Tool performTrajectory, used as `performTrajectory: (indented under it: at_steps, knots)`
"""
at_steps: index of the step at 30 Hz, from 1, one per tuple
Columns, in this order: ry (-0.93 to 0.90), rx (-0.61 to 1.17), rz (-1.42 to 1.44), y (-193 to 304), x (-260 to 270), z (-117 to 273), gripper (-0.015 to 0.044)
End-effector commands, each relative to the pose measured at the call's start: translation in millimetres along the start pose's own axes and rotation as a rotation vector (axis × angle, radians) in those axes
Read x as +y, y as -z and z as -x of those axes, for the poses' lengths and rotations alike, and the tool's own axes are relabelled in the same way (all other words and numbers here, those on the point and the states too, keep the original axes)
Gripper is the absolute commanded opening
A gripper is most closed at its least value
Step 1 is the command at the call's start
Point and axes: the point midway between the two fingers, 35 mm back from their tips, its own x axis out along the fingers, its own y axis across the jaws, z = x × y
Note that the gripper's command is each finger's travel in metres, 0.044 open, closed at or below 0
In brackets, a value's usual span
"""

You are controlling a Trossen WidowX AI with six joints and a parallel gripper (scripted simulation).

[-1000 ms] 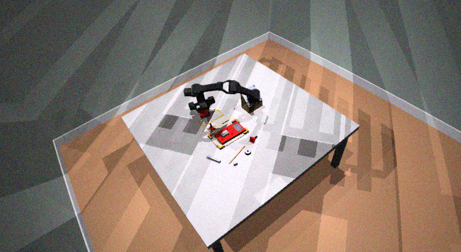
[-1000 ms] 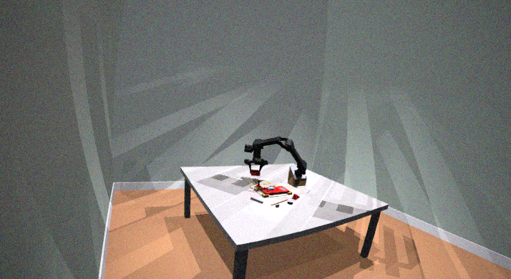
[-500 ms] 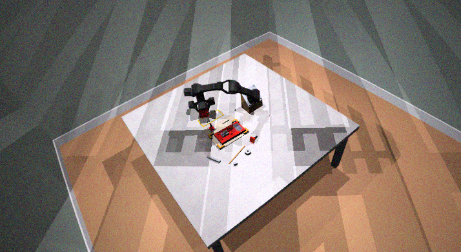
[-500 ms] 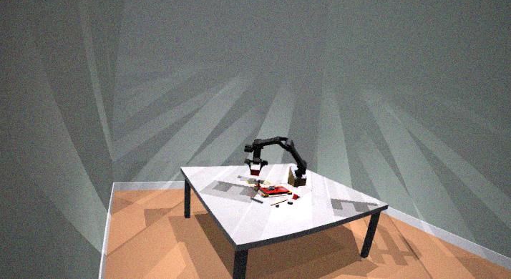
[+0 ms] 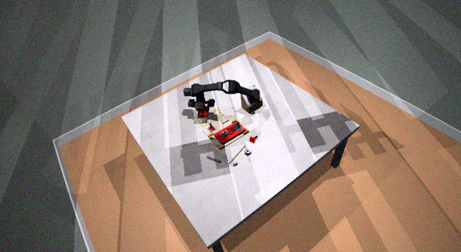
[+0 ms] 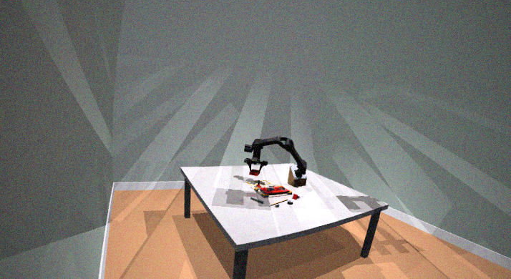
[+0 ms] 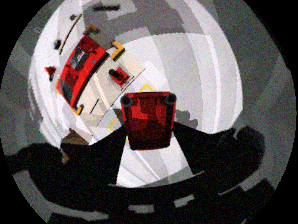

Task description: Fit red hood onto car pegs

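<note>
Pincer (image 5: 203, 111) (image 6: 254, 170) (image 7: 149, 125): clamped on the hood, one finger each side
Hood (image 5: 203, 114) (image 6: 254, 173) (image 7: 148, 112): in pincer, raised off table (image 5: 200, 202) (image 6: 304, 224) (image 7: 195, 80); red, two round dark corner bosses showing in wrist view
Fit: hood off the car, pegs not in its holes
Chassis (image 5: 230, 134) (image 6: 277, 192) (image 7: 69, 84): red, in jig, lower than pincer and off to one side, apart from it
Jig (image 5: 220, 147) (image 7: 118, 50): yellow corner pieces around chassis
Red post part (image 5: 211, 128) (image 6: 258, 186) (image 7: 119, 76): between pincer and chassis, dark upright on top
Yellow outline (image 5: 219, 110) (image 7: 147, 86): on table, near below pincer
Red bit (image 5: 252, 139) (image 6: 295, 196) (image 7: 50, 70): past chassis from pincer
Stick (image 5: 237, 154) (image 6: 279, 202) (image 7: 70, 35): past chassis, lying flat
Rod (image 5: 214, 159) (image 6: 257, 199) (image 7: 106, 8): dark, well apart from pincer
Pegs: too small to tell apart
</note>
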Motion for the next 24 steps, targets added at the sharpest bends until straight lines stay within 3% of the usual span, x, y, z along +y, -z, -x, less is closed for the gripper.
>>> performTrajectory:
  at_steps: [1, 24]
  knots:
    - [-0.001, 0.001, -0.076, 0.2, -0.2, 0.0, 0.0]
    - [-0.001, 0.001, -0.485, 0.4, -1.5, 0.3, 0.0]
